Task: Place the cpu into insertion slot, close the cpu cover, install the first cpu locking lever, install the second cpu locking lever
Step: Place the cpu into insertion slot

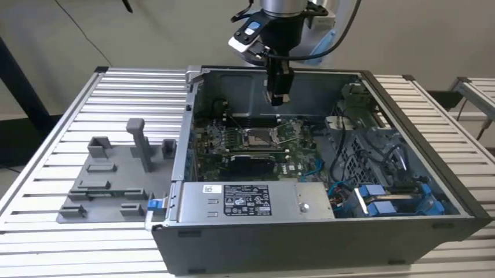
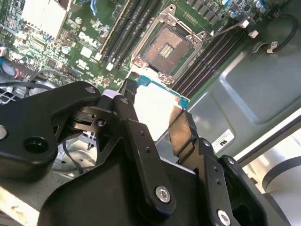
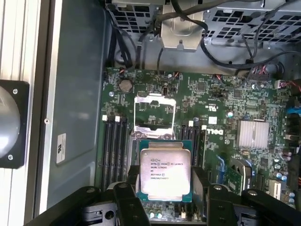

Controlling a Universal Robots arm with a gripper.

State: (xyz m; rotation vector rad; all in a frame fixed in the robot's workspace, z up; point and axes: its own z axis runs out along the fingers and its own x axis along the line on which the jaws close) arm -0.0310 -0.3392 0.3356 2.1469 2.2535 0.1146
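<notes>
Between the black fingers of the gripper: one cpu, flat and square, pinched at two opposite edges, jaws closed on it. Silver-grey printed top faces the first wrist view; a blue-green edge shows in the second wrist view. Held off the board, touching only the fingers.

Just beyond the chip in the second wrist view: insertion slot, square, silver metal rim, dark centre uncovered. A thin lever rod stands out from one corner of the rim.

Just past the chip's edge in the first wrist view: cpu cover, silver frame with a square window. Whether it lies flat or is raised cannot be told.

Either side of the socket area: rows of dark memory slots. Farther off: pale finned heat sink. All sit on a green motherboard.

Around the board, exterior view: grey computer case, open on top. The gripper hangs inside it near the far wall, above and apart from the insertion slot. Along the near wall: silver power supply box with a label. At the exterior view's right: dark cables and blue parts.

Outside the case, at the exterior view's left: grey fixture plate with upright posts, on a slatted metal table.
</notes>
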